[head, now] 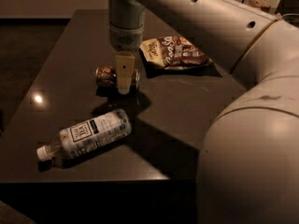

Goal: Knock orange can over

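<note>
The orange can (107, 76) lies on its side on the dark table (187, 106), its length running left to right, near the table's middle. My gripper (124, 85) hangs straight down from the arm's wrist (126, 27) and stands in front of the can's right half, hiding part of it. I cannot tell whether it touches the can.
A clear plastic water bottle (86, 136) with a white cap lies on its side near the table's front left edge. A brown snack bag (175, 52) lies behind and right of the can. My arm's large body (252, 148) fills the right side of the view.
</note>
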Available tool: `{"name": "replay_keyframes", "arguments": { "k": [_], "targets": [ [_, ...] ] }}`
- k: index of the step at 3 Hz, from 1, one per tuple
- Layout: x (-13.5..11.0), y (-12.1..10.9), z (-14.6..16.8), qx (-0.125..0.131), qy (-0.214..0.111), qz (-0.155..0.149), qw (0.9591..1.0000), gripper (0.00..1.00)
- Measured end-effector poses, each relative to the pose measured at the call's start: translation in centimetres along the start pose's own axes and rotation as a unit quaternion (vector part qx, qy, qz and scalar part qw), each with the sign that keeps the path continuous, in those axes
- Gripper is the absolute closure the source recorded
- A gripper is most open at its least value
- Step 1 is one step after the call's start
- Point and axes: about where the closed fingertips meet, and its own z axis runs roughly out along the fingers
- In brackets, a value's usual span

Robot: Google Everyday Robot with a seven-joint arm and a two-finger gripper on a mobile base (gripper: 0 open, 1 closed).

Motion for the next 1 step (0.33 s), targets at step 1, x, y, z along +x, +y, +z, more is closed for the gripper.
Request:
{"name": "replay_keyframes", "arguments": {
  "k": [1],
  "targets": [
    [0.00, 0.00, 0.00, 0.000, 0.000, 0.000, 1.0000, 0.00]
  ]
}}
